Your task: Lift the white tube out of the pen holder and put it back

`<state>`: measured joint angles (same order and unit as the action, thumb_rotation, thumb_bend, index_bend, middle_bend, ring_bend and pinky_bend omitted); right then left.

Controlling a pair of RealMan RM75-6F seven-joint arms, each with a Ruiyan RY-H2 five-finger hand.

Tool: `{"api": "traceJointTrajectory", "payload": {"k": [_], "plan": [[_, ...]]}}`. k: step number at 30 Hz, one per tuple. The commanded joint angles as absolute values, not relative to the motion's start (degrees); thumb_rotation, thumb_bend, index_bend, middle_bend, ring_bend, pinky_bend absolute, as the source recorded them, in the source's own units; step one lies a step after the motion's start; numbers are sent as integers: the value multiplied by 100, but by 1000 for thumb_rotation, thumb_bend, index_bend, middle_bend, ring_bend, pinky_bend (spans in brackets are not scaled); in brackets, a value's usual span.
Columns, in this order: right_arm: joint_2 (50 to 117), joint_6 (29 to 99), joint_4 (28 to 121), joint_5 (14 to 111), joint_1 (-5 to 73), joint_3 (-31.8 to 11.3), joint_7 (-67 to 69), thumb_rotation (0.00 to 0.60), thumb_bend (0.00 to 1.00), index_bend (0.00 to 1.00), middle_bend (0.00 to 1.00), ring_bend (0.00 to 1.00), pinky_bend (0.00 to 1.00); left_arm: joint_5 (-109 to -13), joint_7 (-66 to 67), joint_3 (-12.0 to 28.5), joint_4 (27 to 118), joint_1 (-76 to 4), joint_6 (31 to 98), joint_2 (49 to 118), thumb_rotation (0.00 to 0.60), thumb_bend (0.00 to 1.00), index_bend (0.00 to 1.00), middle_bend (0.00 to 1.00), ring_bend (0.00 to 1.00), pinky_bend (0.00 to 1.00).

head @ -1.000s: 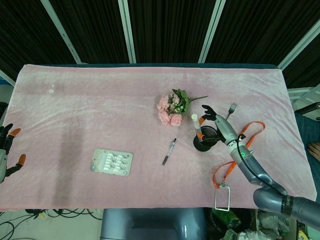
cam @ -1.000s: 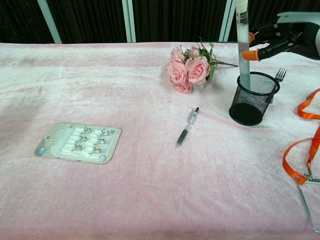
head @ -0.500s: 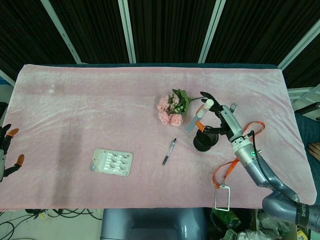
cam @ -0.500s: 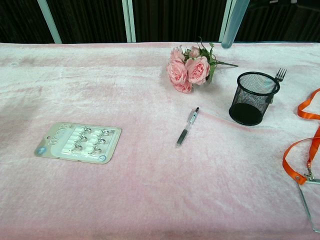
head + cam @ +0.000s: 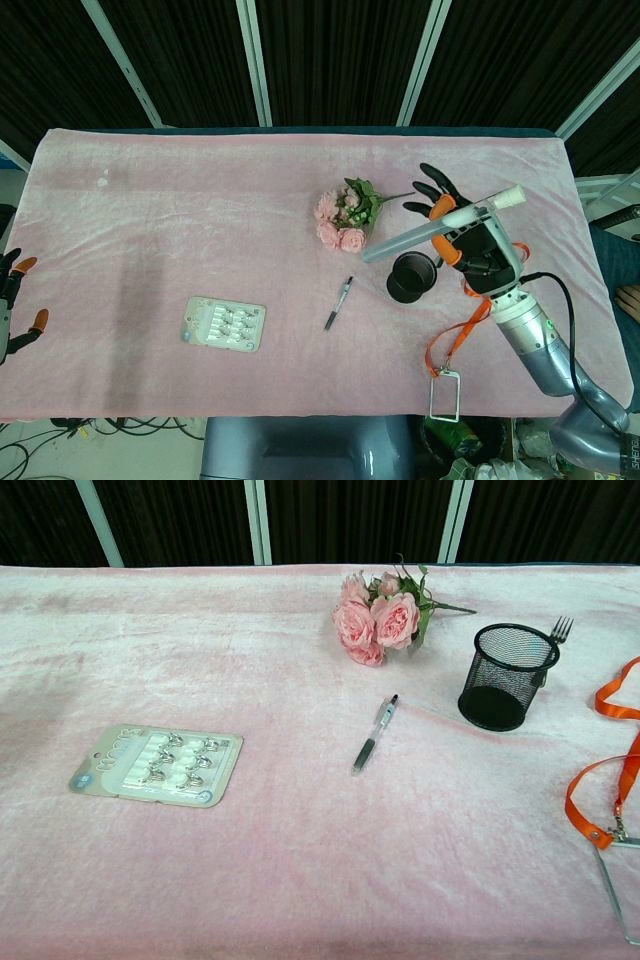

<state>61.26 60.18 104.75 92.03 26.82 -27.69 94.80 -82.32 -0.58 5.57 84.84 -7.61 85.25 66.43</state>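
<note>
Chest view shows the near tabletop [image 5: 300, 880] under its pink cloth: an orange lanyard [image 5: 600, 770] lies near the pen holder on its right, a card of small clips [image 5: 157, 764] well to its left, and a pen [image 5: 374, 734] just left of it. Farther back stands the black mesh pen holder [image 5: 508, 676], upright and empty as far as its open mouth shows, with a fork [image 5: 556, 632] just behind it and a bunch of pink roses [image 5: 378, 615] behind and to its left.

Head view has the right hand [image 5: 470, 240] raised above the holder, gripping the white tube [image 5: 440, 224], which lies nearly level, tilted, fully clear of the cup. The left hand [image 5: 12, 305] sits at the far left edge, fingers apart, holding nothing.

Judging from this, the lift is done and the return remains: the tube needs turning upright, its lower end lined up over the holder's mouth, then lowering in
</note>
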Motion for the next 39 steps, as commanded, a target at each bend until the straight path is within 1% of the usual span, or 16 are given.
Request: {"api": "traceJointTrajectory", "payload": {"k": [1,3,4,5,11,14,17,20,22,25,28,30,32,35,37,39], "plan": [[6229,5834,10664,9547,2810,-2133,7372,600,351,662,63,94,174,-8223,-64,559,8485,-760,8518,6642,600,354,123,33,0,21],[6305,5674,10698,9484,2902,-2018,6801,600,350,662,63,96,174,-8207,-73,562,8492,-758,8506,6635,600,354,123,33,0,22],[6353,5377,10589,9544,3035,-1875,6069,600,350,663,63,97,174,-8194,-79,572,8502,-751,8515,6623,600,354,122,33,0,23],[6472,5218,10530,9400,3109,-1842,5362,600,351,664,64,97,174,-8192,-84,576,8511,-745,8525,6613,600,354,122,33,0,24],[6874,4963,10425,8531,3268,-1671,2209,600,351,676,66,97,174,-8170,-107,585,8543,-730,8521,6575,600,354,123,33,0,31],[6891,4868,10474,8171,3334,-1550,1038,600,351,676,66,96,174,-8152,-108,591,8556,-729,8508,6563,600,355,122,32,0,34],[6862,4876,10624,7795,3389,-1489,156,600,351,676,66,95,174,-8134,-96,595,8567,-732,8490,6565,600,354,120,32,0,36],[6848,5019,10891,7449,3419,-1564,-184,600,351,676,66,95,174,-8142,-79,589,8582,-733,8483,6567,600,355,120,32,0,36],[6798,5030,11138,7241,3438,-1680,27,600,351,677,66,95,174,-8147,-66,588,8587,-733,8487,6571,600,355,120,32,0,36],[6543,4769,11580,6985,3488,-1955,950,600,350,677,66,95,174,-8136,-42,591,8592,-730,8488,6580,600,354,120,32,0,36],[6155,4283,11944,6904,3497,-2441,2662,600,350,676,65,95,174,-8121,-19,594,8600,-730,8478,6588,600,354,120,32,0,37],[6004,4080,12072,6940,3432,-2857,3995,600,351,676,65,95,174,-8127,-13,591,8606,-729,8478,6589,600,355,120,32,0,37],[5900,3966,12022,7225,3305,-3283,5478,600,351,676,65,95,174,-8137,-11,589,8616,-725,8490,6586,600,355,120,32,0,37],[5892,4121,11784,7749,3131,-3650,7179,600,351,676,65,95,174,-8143,-11,594,8617,-717,8511,6584,600,355,120,32,0,37],[5895,4271,11595,8119,3056,-3731,8084,600,351,676,65,95,174,-8139,-16,597,8617,-716,8510,6585,600,354,120,31,0,37],[5899,4408,11473,8313,3009,-3745,8581,600,351,676,65,95,174,-8134,-17,597,8617,-716,8505,6584,600,354,120,32,0,37]]}}
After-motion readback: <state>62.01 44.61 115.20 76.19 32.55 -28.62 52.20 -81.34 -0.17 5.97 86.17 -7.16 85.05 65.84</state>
